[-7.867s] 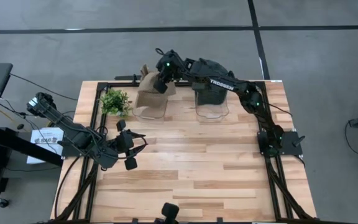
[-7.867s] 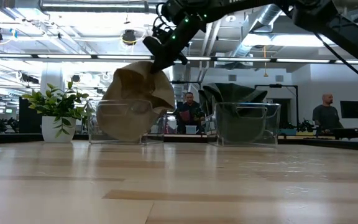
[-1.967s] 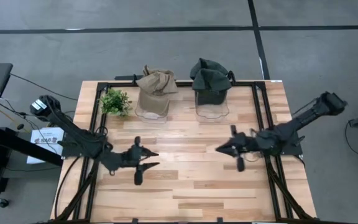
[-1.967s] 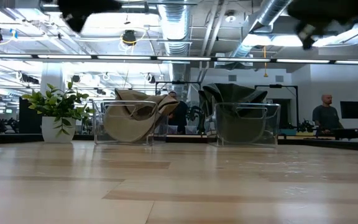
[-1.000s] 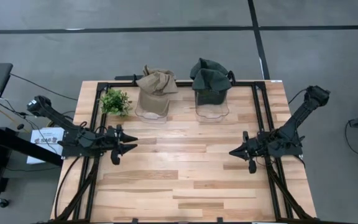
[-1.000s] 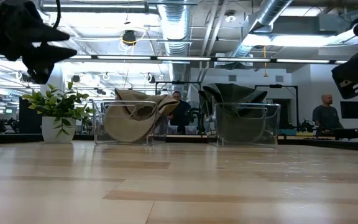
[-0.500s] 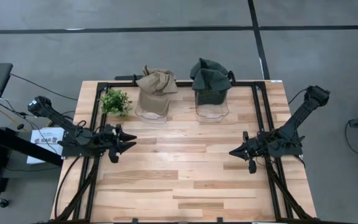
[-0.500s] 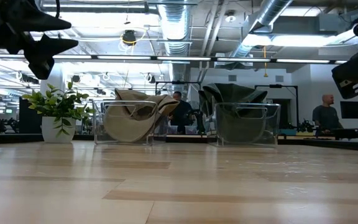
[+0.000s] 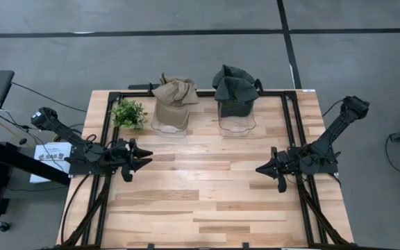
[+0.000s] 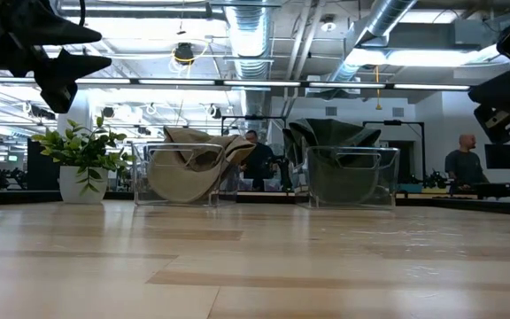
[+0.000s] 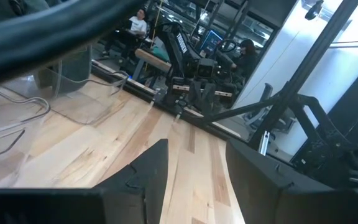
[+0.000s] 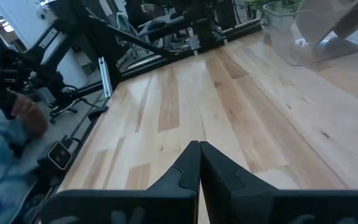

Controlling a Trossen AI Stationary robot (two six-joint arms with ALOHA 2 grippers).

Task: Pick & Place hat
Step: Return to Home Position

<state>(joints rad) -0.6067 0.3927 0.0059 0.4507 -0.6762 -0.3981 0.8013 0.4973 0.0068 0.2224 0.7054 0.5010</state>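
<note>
- The surface (image 9: 207,201) carries two bins and a plant along its far edge.
- The left arm (image 9: 67,134) and right arm (image 9: 335,130) reached toward the middle two seconds ago. They are now folded back by the left and right edges. They barely shift over the last half-second, so the return home looks all but finished.
- The left transparent bin (image 9: 170,119) stands near the far edge, with the right bin (image 9: 236,119) beside it.
- The brown cap (image 9: 174,90) hung from the right arm above its bin eight seconds ago. It now sits heaped in that bin, so the placing looks done.
- A dark green cap (image 9: 235,83) fills the right bin.
- The left gripper (image 9: 147,159) is empty, its fingers spread.
- The right gripper (image 9: 257,169) is empty, its fingers pressed together.
- The plant (image 9: 128,113) stands toward the far left corner.
</note>
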